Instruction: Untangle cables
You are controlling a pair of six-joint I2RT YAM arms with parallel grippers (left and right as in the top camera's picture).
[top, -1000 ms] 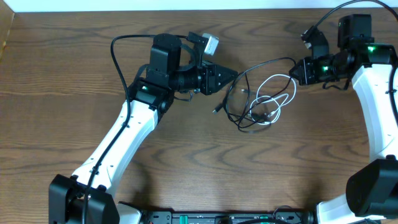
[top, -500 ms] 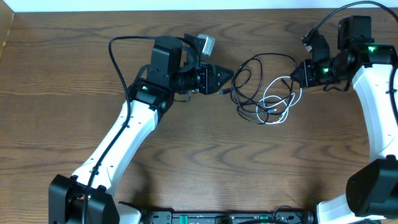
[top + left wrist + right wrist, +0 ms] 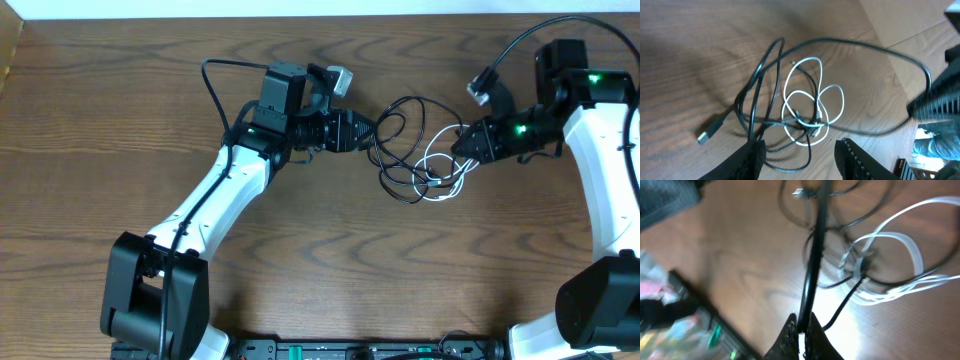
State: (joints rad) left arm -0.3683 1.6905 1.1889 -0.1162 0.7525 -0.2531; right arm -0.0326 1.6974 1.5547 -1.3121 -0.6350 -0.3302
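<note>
Cables (image 3: 428, 172): you have two of them, one black and one white, and they lie together in a single tangle on the worktop (image 3: 120, 120), in the back half and between your two claws.

The black cable (image 3: 875, 48) is the wider spread of the two. In the left wrist view it sweeps one long arc around the far side of the knot and sends two strands down the near left side. One of its ends lies free on the wood, with one small plug (image 3: 704, 137) at the tip, apart from the knot.

The white cable (image 3: 810, 59) sits inside the black one, coiled into at least three small loops that overlap. Both cords cross at one tight spot low in those loops.

Your left claw (image 3: 800, 152) is at the left edge of the tangle. Its two fingers stand well apart and grip nothing, and a low bend of black cord lies on the wood just ahead of the gap.

Your right claw (image 3: 800, 327) is at the right edge of the tangle. Its two fingers are pressed together on the black cable, which runs straight out from the tips toward the loops. The white cord lies just beside that strand, not in the grip.
</note>
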